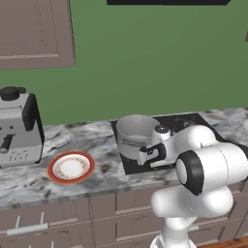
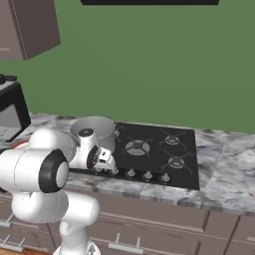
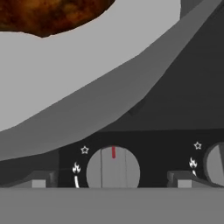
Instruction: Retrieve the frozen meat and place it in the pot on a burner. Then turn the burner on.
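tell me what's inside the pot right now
The hand view shows reddish-brown meat lying in the pot. Only its lower edge shows; the rest is cut off, and the base views hide the pot's floor.

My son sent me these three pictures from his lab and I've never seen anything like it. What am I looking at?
It's a simulated kitchen. The white machine is a robot arm; two cameras sit behind it, left and right, and a third looks out from its hand. On the counter: a cooktop, a grey pot, a plate and a coffee machine. The hand camera sees meat lying in the pot and a burner knob straight ahead. The gripper is open, holding nothing.
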You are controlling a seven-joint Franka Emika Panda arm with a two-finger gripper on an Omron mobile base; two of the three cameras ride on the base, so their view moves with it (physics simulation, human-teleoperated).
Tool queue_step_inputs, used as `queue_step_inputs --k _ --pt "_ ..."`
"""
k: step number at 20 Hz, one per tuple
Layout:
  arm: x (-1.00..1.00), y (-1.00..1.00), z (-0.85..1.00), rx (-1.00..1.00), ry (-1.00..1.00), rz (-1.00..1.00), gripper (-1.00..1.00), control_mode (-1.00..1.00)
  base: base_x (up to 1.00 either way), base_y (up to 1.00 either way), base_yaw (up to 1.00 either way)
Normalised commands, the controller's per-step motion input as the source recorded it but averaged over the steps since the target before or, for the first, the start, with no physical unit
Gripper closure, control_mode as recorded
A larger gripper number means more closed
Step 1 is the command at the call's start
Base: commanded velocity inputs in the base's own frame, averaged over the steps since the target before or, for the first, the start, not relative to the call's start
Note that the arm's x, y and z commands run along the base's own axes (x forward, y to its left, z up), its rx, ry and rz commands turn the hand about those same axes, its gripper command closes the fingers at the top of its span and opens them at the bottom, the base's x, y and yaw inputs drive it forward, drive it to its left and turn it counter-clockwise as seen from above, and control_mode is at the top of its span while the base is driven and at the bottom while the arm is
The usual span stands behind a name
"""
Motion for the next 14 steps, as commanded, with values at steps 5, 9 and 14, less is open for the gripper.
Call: queue_step_inputs --k 5,9,14 --pt "0.00 0.00 -0.02 0.00 0.00 0.00 1.00 -1.00 0.00 0.00 0.00" --pt "-0.06 0.00 -0.01 0.00 0.00 0.00 1.00 -1.00 0.00 0.00 0.00" --pt "-0.10 0.00 0.00 0.00 0.00 0.00 1.00 -1.00 0.00 0.00 0.00"
